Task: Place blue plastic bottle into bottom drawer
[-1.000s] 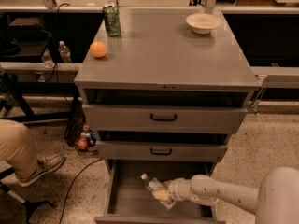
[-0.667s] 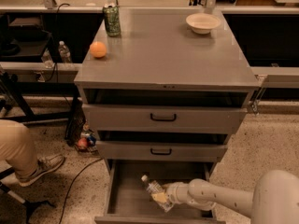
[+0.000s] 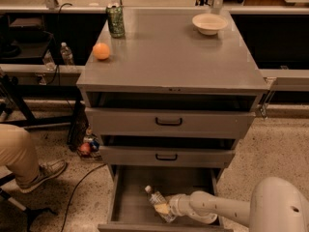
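Observation:
The bottom drawer (image 3: 130,197) of the grey cabinet stands pulled open, its flat grey floor in view. The blue plastic bottle (image 3: 157,200), clear with a white cap and a pale label, lies tilted inside the drawer, cap toward the back left. My gripper (image 3: 169,210) reaches in from the right on a white arm and sits at the bottle's lower end, right against it. The gripper's tip is hidden behind the bottle and the wrist.
The two upper drawers (image 3: 169,122) with black handles are slightly ajar. On the cabinet top stand a green can (image 3: 115,21), an orange (image 3: 101,51) and a white bowl (image 3: 209,23). A person's leg and shoe (image 3: 41,174) are at left. A cable runs over the floor.
My arm has lowered slightly in the drawer and the bottle has come down with it toward the drawer floor. Nothing else has moved.

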You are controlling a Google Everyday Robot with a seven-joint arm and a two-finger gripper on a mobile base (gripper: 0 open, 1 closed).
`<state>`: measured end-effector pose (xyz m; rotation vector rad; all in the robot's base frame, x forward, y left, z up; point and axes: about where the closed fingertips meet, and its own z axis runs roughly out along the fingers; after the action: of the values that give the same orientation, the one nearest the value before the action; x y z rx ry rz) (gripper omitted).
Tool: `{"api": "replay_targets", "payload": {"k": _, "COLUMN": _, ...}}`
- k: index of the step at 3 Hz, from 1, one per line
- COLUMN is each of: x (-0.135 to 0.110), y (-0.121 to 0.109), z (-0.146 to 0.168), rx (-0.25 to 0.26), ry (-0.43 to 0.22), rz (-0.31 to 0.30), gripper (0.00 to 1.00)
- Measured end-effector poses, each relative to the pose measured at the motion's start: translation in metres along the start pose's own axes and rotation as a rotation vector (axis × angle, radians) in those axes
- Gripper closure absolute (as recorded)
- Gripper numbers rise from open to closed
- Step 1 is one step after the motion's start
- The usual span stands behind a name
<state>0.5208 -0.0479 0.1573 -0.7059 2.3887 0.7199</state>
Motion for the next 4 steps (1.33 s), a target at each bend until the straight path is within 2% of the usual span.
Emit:
{"api": "replay_targets", "payload": {"k": 3, "x": -0.0009, "y": 0.0050, "z": 0.0177, "rx": -0.036, "ry": 0.028, "rz": 0.002, "gripper": 0.12}}
{"api": "replay_targets", "payload": {"k": 4, "x": -0.0019, "y": 0.0060, "z": 0.0169, "rx": -0.045, "ry": 0.028, "rz": 0.006, "gripper": 0.00}}
